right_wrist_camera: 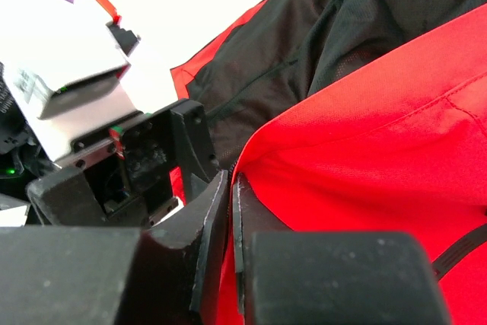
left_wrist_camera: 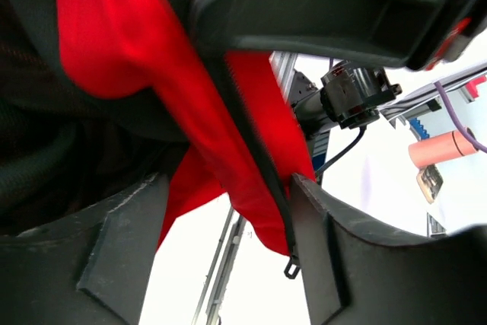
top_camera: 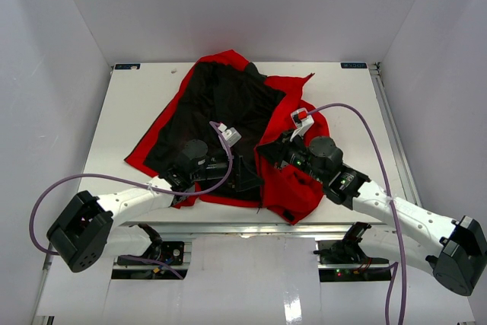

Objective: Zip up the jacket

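Observation:
The red jacket [top_camera: 228, 112] lies open on the white table [top_camera: 342, 104], black lining up, with its right front panel folded red side up [top_camera: 293, 188]. My right gripper [top_camera: 268, 159] is shut on the jacket's front edge, and red fabric shows between the closed fingers [right_wrist_camera: 230, 180]. My left gripper [top_camera: 247, 175] is right beside it and open. In the left wrist view its fingers [left_wrist_camera: 122, 256] stand wide apart around the hanging red edge [left_wrist_camera: 259, 188]. The dark zipper tape there ends in a small pin [left_wrist_camera: 291, 268] against the right finger.
The table's near edge with a metal rail [top_camera: 251, 227] runs just below both grippers. White walls enclose the table on the left, back and right. Purple cables [top_camera: 358, 116] loop over each arm. A black motor [left_wrist_camera: 354, 97] and a pink cylinder [left_wrist_camera: 445, 148] show beyond the table edge.

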